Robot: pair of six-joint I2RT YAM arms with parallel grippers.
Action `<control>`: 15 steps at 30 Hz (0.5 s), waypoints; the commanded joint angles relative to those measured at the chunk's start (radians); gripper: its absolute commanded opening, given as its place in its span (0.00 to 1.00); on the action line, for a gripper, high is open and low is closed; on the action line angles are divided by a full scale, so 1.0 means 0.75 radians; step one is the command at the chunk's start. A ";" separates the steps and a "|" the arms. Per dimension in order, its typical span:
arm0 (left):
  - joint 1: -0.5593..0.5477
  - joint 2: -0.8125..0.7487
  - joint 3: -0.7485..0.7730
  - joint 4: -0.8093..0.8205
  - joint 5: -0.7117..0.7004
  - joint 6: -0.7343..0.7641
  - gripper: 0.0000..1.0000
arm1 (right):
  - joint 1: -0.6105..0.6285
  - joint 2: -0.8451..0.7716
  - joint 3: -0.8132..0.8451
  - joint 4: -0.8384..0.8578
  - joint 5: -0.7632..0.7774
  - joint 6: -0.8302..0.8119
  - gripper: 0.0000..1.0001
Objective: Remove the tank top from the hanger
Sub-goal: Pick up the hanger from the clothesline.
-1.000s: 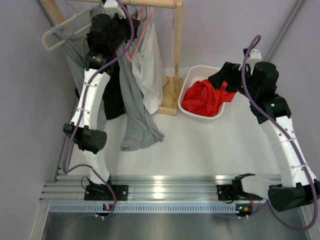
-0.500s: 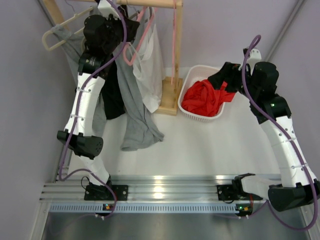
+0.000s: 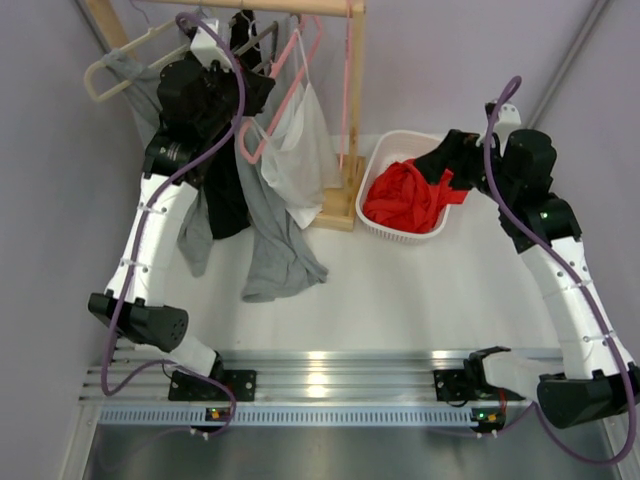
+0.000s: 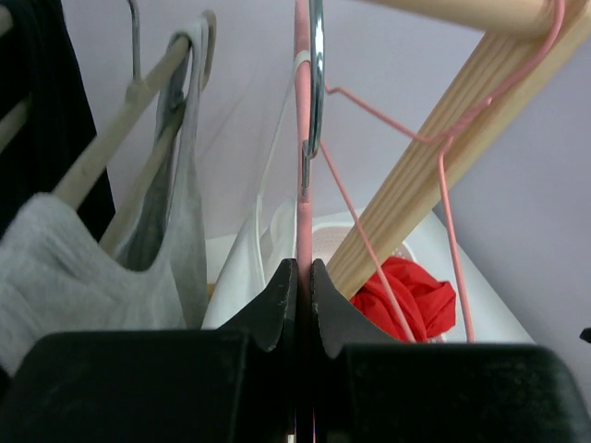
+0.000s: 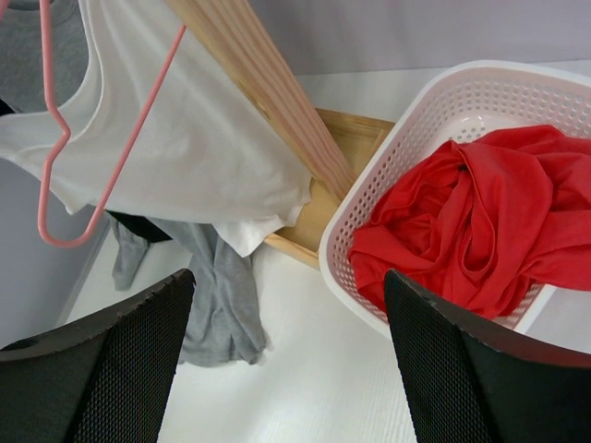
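Note:
A white tank top [image 3: 302, 145] hangs on a pink hanger [image 4: 302, 185] at the wooden rail. My left gripper [image 3: 250, 105] is shut on the pink hanger's bar, which is pinched between the fingers in the left wrist view [image 4: 303, 277]. The hanger and top are tilted out from the rail. The top also shows in the right wrist view [image 5: 185, 138] with the pink hanger [image 5: 43, 74] over it. My right gripper [image 3: 450, 160] is open and empty, hovering above the basket [image 5: 291, 369].
A white basket [image 3: 385, 150] holds a red garment [image 3: 405, 195] at the right of the rack. A grey tank top [image 3: 270, 230] on a beige hanger [image 3: 120, 60] and a black garment [image 3: 225, 190] hang at the left. The wooden post [image 3: 352, 100] stands between them.
My left arm has pulled back toward the near side with the pink hanger, swinging the hanger and white top outward and lower. The right arm has barely moved.

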 commanded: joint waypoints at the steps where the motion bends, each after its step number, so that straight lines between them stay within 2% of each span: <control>1: -0.007 -0.169 -0.128 0.102 -0.026 -0.009 0.00 | 0.003 -0.048 -0.026 0.126 -0.043 0.024 0.82; 8: -0.009 -0.361 -0.343 0.102 0.023 -0.058 0.00 | 0.005 -0.138 -0.159 0.312 -0.186 0.042 0.82; 15: -0.009 -0.670 -0.654 0.102 0.009 -0.109 0.00 | 0.016 -0.245 -0.287 0.500 -0.372 -0.027 0.81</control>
